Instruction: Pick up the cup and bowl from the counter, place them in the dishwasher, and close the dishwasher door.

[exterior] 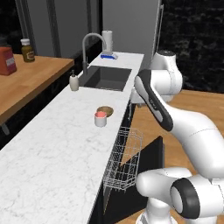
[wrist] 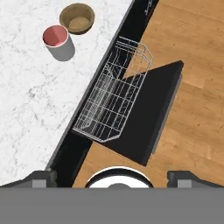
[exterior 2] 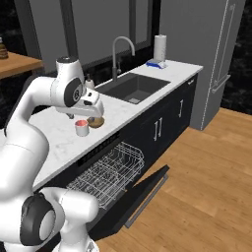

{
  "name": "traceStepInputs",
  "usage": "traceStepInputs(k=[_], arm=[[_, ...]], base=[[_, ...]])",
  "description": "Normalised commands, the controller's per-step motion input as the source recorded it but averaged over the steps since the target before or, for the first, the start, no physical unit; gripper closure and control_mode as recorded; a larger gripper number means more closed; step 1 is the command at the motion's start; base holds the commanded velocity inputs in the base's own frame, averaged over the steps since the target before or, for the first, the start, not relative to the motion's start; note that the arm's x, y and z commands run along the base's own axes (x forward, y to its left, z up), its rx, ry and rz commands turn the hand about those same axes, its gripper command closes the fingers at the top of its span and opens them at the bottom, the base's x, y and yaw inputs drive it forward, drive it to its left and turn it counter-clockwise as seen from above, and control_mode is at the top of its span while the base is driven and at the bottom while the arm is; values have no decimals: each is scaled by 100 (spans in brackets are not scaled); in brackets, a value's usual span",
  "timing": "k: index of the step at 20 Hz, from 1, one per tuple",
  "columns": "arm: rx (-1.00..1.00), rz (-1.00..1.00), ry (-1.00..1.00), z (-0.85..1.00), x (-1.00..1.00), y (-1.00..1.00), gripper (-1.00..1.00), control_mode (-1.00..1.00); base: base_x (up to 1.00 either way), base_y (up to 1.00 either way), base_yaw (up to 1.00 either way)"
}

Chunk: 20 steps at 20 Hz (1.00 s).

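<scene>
While the tool [wrist: 112, 177] is hanging open and empty above the rack [wrist: 114, 94], the cup [wrist: 57, 40] and bowl [wrist: 77, 18] are sitting apart from it on the bench [wrist: 35, 105].

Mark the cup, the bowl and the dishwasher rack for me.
cup [wrist: 55, 36], hand view, on its red top.
bowl [wrist: 77, 18], hand view, on its brown inside.
dishwasher rack [wrist: 114, 94], hand view, on the middle wires of the pulled-out basket.

Robot arm [exterior: 183, 127]: glossy white, rounded tubular links with bulbous elbows, dark grey to black bands and round caps at the joints, one black stripe along the forearm link, and small dark grey finger tips [wrist: 41, 178].
</scene>
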Motion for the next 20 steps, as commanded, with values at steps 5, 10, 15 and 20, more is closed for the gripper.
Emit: traceStepInputs(k=[5, 10, 15, 20], arm=[[4, -13, 7, -25, 78, 4, -100, -100], [14, -9, 11, -44, 81, 4, -100, -100], [19, -3, 2, -65, 61, 12, -100, -100], [11, -3, -2, -55, 44, 33, -100, -100]], base=[[0, 0, 0], [0, 0, 0], [0, 0, 0], [0, 0, 0]])
